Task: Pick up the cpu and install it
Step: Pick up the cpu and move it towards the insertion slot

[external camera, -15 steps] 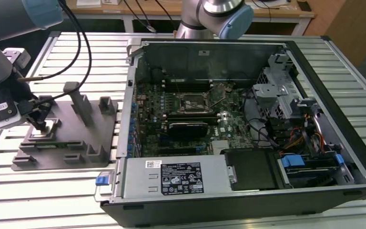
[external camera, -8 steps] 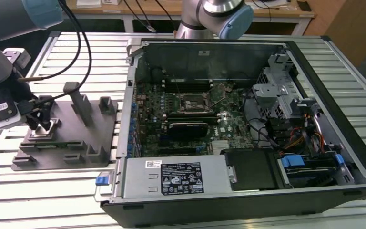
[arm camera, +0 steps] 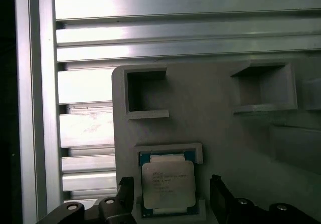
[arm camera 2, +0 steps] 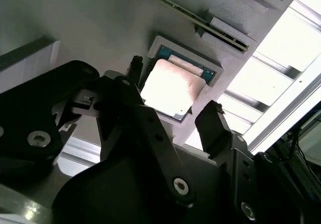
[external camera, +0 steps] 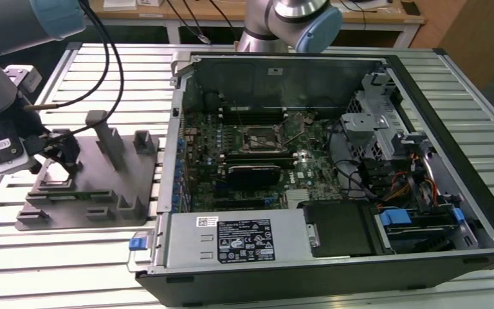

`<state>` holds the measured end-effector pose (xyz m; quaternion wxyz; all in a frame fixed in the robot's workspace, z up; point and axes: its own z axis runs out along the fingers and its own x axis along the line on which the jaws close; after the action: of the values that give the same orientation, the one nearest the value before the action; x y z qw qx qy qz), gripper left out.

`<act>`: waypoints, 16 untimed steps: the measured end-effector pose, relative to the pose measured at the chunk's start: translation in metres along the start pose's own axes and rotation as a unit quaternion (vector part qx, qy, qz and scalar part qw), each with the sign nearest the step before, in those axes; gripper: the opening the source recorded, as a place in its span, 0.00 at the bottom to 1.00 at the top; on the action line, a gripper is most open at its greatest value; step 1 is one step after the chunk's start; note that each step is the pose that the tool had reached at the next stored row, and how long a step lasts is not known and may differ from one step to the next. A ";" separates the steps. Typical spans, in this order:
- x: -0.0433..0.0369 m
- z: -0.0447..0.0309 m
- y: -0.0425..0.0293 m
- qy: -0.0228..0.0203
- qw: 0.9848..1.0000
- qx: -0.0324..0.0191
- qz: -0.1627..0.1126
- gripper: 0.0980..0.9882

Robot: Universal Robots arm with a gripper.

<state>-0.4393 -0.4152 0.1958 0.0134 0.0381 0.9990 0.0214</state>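
The cpu (arm camera: pixel 168 189) lies flat in a shallow recess near one edge of the grey fixture block (arm camera: pixel 210 113); the gripper (arm camera 2: pixel 173 89) stands wide, jaws flanking it, apparently not touching. Probably light, rigid, slick-lidded and fragile beneath: best pinched by opposite side edges.

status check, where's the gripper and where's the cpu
Gripper open, straddling the cpu. Cpu sits in its pocket on the grey fixture, not gripped. Nothing blocking the grasp.

Slatted metal table (external camera: pixel 84 257): grey fixture (external camera: pixel 139 174), open computer case (external camera: pixel 316 283).
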 end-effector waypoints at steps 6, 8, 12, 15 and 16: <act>0.0000 0.0008 0.0000 0.000 1.000 0.000 0.000 0.68; 0.0000 0.0013 0.0000 0.000 1.000 0.000 0.000 0.68; 0.0001 0.0020 -0.0001 0.000 1.000 0.000 0.000 0.68; 0.0001 0.0025 -0.0001 0.000 1.000 0.000 0.000 0.68; 0.0000 0.0028 -0.0001 0.000 1.000 0.000 0.000 0.68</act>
<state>-0.4393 -0.4152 0.1930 0.0135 0.0381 0.9990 0.0213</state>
